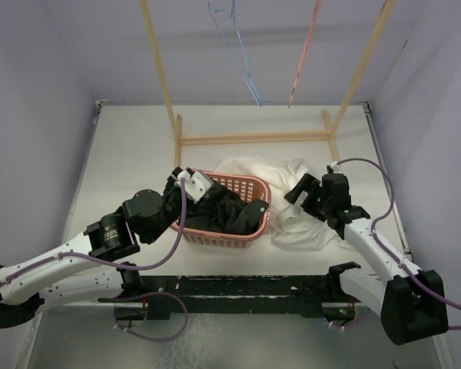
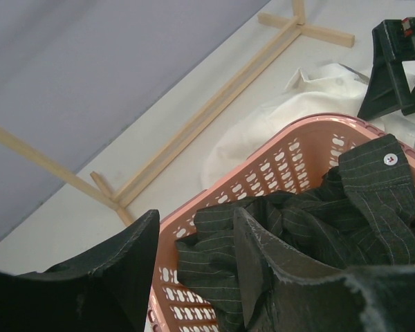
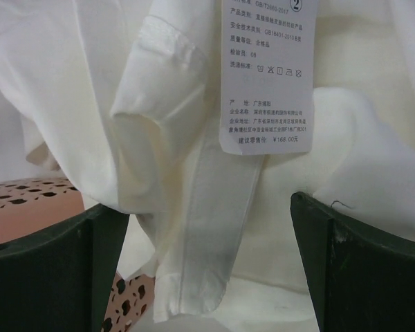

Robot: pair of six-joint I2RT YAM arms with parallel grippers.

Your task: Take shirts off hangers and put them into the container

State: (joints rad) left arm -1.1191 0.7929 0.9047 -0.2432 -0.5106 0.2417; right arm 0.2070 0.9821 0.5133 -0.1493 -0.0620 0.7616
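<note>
The wooden rack (image 1: 253, 138) fills the upper middle of the overhead view. Below it the white shirt (image 1: 311, 231) lies heaped on the table, pressed against the right side of the salmon laundry basket (image 1: 215, 237), so by my reckoning it is the one piece not yet put away. The black pinstriped shirt (image 1: 230, 211) is crumpled inside the basket at centre. The blue hanger (image 1: 242, 65) and pink hanger (image 1: 303, 58) hang bare at the top.

The left gripper (image 2: 195, 228) hovers over the basket's upper-left corner, jaws about half apart and clamping nothing. The right gripper (image 3: 207, 204) is spread wide, with white cloth and its price tag (image 3: 266, 76) just ahead, ungripped.
</note>
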